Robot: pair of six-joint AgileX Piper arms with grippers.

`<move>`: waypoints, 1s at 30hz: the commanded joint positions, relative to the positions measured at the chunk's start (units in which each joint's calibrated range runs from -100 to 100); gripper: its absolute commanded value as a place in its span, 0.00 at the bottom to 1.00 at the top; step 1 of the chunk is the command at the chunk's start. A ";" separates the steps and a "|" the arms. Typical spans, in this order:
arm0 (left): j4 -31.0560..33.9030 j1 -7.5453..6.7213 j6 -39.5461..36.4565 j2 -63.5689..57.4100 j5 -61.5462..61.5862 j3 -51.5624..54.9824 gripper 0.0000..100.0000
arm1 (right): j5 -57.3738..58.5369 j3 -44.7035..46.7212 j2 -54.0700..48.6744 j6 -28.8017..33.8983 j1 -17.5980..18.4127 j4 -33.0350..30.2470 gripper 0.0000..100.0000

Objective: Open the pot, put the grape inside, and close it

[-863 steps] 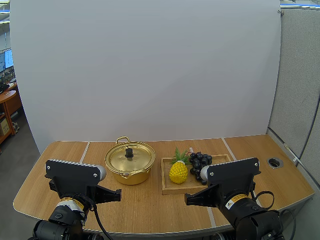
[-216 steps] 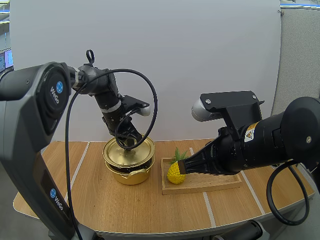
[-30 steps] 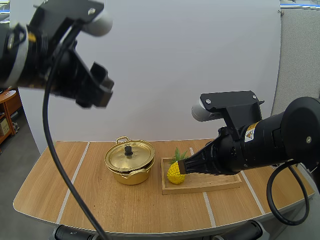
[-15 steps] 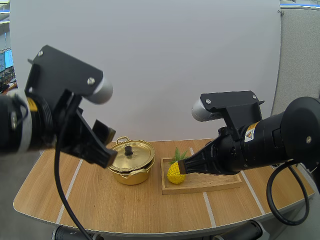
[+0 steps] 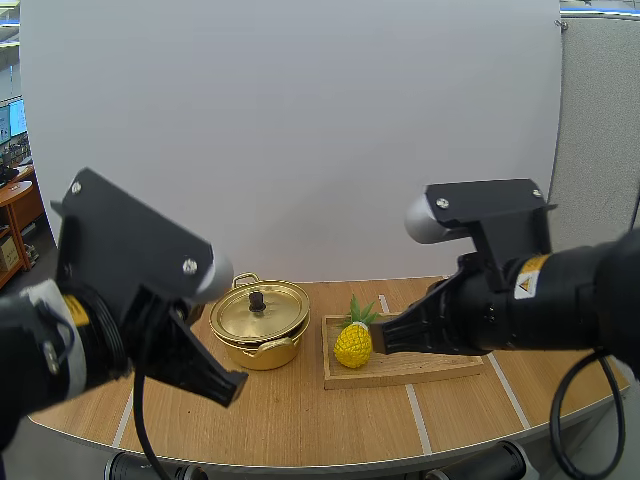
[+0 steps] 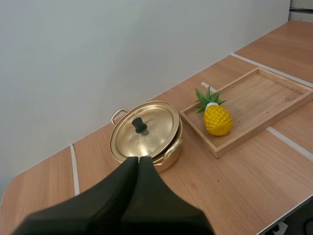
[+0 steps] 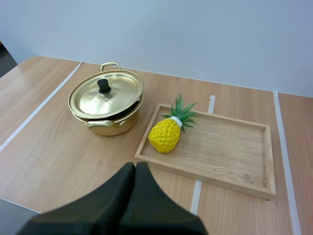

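The pot (image 5: pixel 262 350) is seen on the table (image 5: pixel 300 420), left of the wooden tray (image 5: pixel 400 378), with its lid (image 5: pixel 270 312) seated on top. A pineapple (image 5: pixel 353 343) is laid at the tray's left end. The left hand (image 6: pixel 138 159) and right hand (image 7: pixel 135 165) are held pressed together on nothing, near of the pot.

Your left gripper (image 6: pixel 138 159) is pressing its two fingers together, and nothing is sitting between them. It is pointing toward the gold pot (image 6: pixel 165 160). The lid (image 6: pixel 154 132) is lying on the pot, and its black knob (image 6: pixel 140 125) is sticking up. Beside the pot, a yellow pineapple (image 6: pixel 217 119) is lying in the wooden tray (image 6: pixel 259 100), at the end nearest the pot. Both are sitting on the table (image 6: pixel 234 186).
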 commanded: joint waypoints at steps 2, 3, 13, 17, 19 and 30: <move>-1.41 0.07 -4.45 -6.34 0.00 2.95 0.00 | 0.00 -0.06 -8.93 -0.68 -2.27 0.16 0.00; -1.41 0.07 -5.28 -6.94 -1.14 2.95 0.00 | 0.00 -0.06 -9.52 -0.68 -2.27 0.16 0.00; -0.29 0.50 -14.50 -10.81 -16.56 2.51 0.00 | -1.06 -0.10 -14.94 -2.21 -2.84 0.62 0.00; 0.80 1.26 -16.80 -10.81 -20.19 2.75 0.00 | -5.86 0.35 -14.94 -3.25 -2.88 1.52 0.00; 1.36 1.47 -17.58 -10.81 -25.03 3.42 0.00 | -10.06 0.35 -14.94 -4.70 -2.90 1.64 0.00; 7.94 1.54 -17.90 -10.81 -69.44 19.75 0.00 | -50.15 12.67 -14.94 -8.18 -2.90 1.64 0.00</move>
